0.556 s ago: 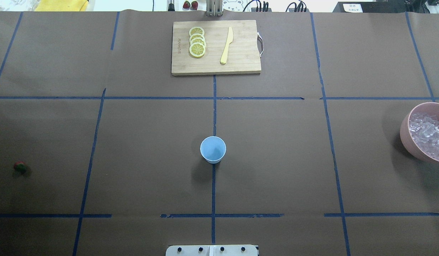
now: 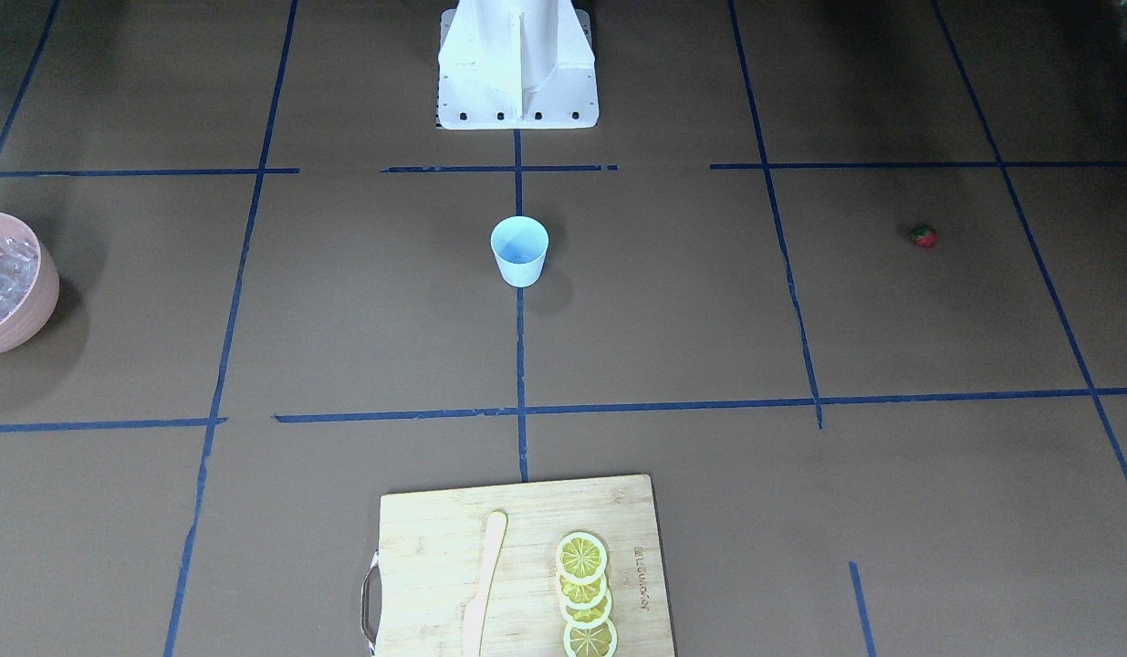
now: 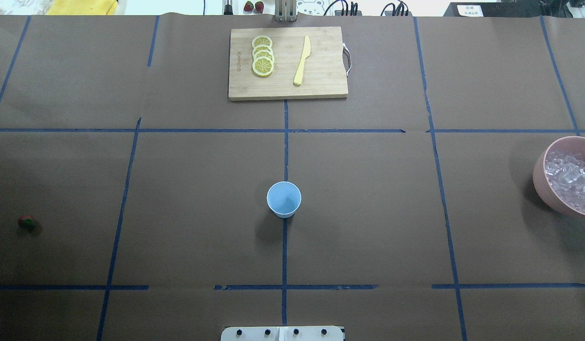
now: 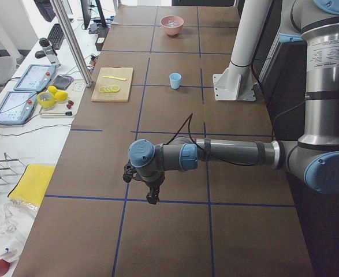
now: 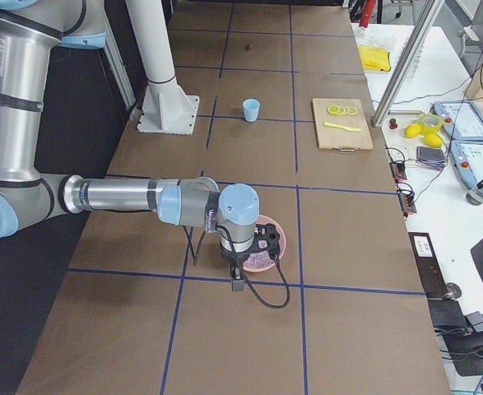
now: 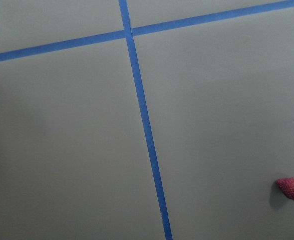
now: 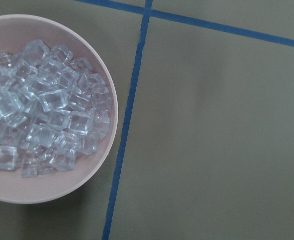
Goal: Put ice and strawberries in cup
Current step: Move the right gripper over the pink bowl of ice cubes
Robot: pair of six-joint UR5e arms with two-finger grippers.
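Standing apart: one cup [image 3: 283,199], one strawberry [image 3: 27,221]

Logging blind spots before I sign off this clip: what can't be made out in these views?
- Left gripper: shows only in the exterior left view, small and dark; open or shut cannot be told.
- Right gripper: shows only in the exterior right view; same doubt.
- Pink bowl: cut off by the overhead view's right edge; in the exterior right view the right arm covers part of it.
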